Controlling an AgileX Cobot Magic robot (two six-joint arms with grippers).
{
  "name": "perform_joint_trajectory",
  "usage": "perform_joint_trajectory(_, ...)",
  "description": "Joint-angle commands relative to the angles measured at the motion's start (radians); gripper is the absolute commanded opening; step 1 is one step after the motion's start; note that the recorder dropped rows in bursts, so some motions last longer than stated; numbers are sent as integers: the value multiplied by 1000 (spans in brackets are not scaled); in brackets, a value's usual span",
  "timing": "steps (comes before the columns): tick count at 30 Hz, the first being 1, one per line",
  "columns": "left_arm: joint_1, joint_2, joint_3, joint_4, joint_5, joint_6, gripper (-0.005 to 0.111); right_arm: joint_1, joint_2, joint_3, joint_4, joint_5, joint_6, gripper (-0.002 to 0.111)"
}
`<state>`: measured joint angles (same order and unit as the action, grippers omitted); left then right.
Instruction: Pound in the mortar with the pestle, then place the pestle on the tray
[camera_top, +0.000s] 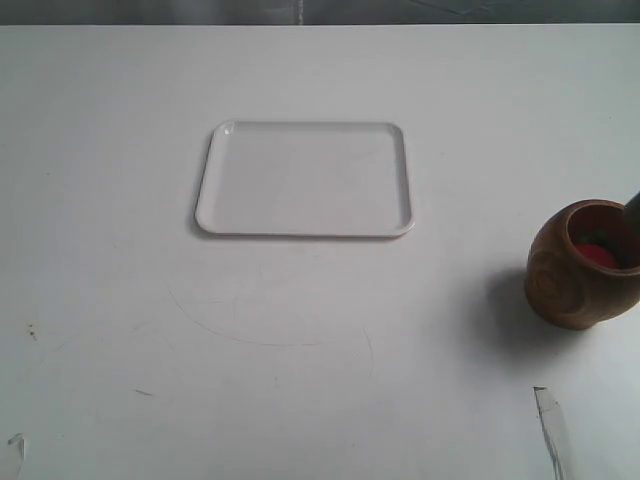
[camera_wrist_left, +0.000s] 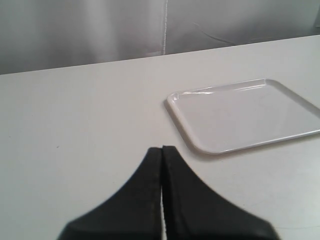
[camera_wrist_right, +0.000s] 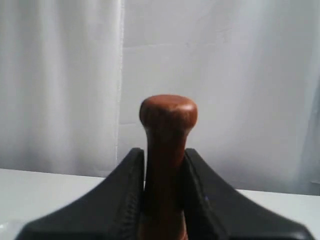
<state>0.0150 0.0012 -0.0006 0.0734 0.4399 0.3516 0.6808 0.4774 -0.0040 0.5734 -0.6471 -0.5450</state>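
Note:
The light-brown wooden mortar (camera_top: 578, 268) stands at the right edge of the exterior view, with something red (camera_top: 598, 254) inside. A dark sliver of the pestle (camera_top: 633, 204) leans over its rim at the frame's edge. In the right wrist view my right gripper (camera_wrist_right: 164, 152) is shut on the reddish-brown pestle (camera_wrist_right: 167, 130), whose rounded end sticks out past the fingertips. The white tray (camera_top: 305, 179) lies flat in the middle, bare. My left gripper (camera_wrist_left: 162, 149) is shut on nothing and hovers above the table short of the tray (camera_wrist_left: 245, 115). Neither gripper shows in the exterior view.
The white table (camera_top: 300, 360) carries faint scratches and small marks at the front. A strip of clear tape (camera_top: 552, 425) lies at the front right, another scrap (camera_top: 14, 450) at the front left. A pale curtain (camera_wrist_right: 60, 75) hangs behind the table.

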Motion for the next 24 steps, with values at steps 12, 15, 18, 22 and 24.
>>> perform_joint_trajectory(12, -8, -1, 1, -7, -3, -8, 0, -6, 207, 4, 149, -162, 65, 0)
perform_joint_trajectory(15, -8, -1, 1, -7, -3, -8, 0, -6, 332, 4, 92, -265, 155, 0)
perform_joint_trajectory(18, -8, -1, 1, -7, -3, -8, 0, -6, 458, 4, 39, -344, 241, 0)
perform_joint_trajectory(22, -8, -1, 1, -7, -3, -8, 0, -6, 657, 4, 38, -454, 270, 0)
perform_joint_trajectory(24, -8, -1, 1, -7, -3, -8, 0, -6, 763, 4, 36, -547, 317, 0)
